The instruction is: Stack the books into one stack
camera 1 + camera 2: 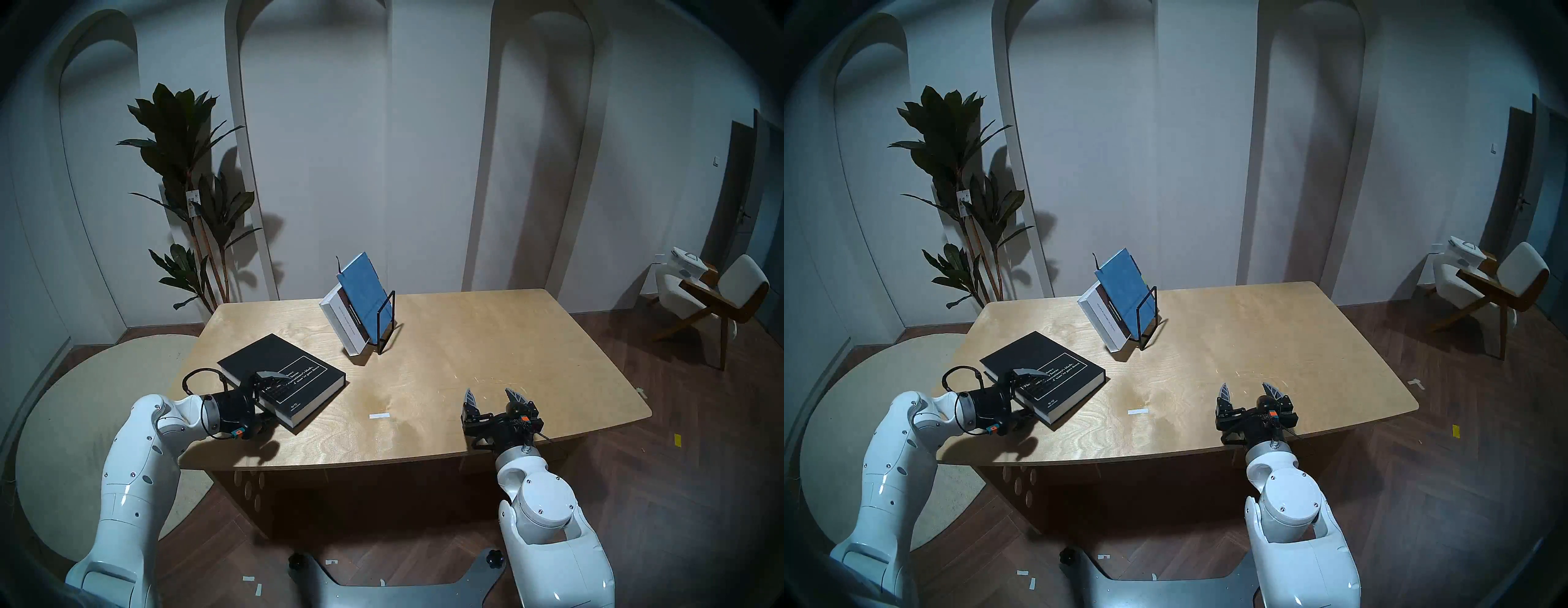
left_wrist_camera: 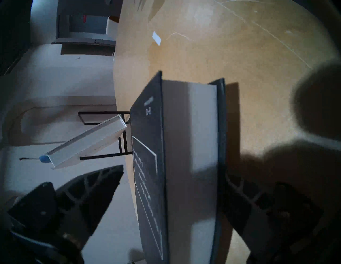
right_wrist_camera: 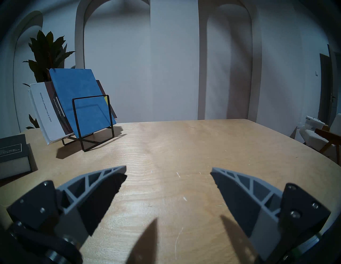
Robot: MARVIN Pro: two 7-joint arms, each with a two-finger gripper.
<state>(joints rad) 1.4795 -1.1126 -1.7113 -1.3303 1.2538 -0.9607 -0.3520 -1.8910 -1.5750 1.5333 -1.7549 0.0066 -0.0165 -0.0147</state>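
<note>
Left wrist: gap between tool (image 2: 173,202) finger and black book (image 2: 147,166) (head view unclear)

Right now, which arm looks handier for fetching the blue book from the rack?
Probably the right: its gripper is open, empty and faces the blue book across bare table. The left gripper straddles the black book.

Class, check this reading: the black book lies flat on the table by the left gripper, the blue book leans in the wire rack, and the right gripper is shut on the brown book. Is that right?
One part is wrong. The right gripper is open and holds nothing, as the right wrist view shows; the brown book leans in the wire rack behind the blue book. The black book, flat by the left gripper, is described rightly.
</note>
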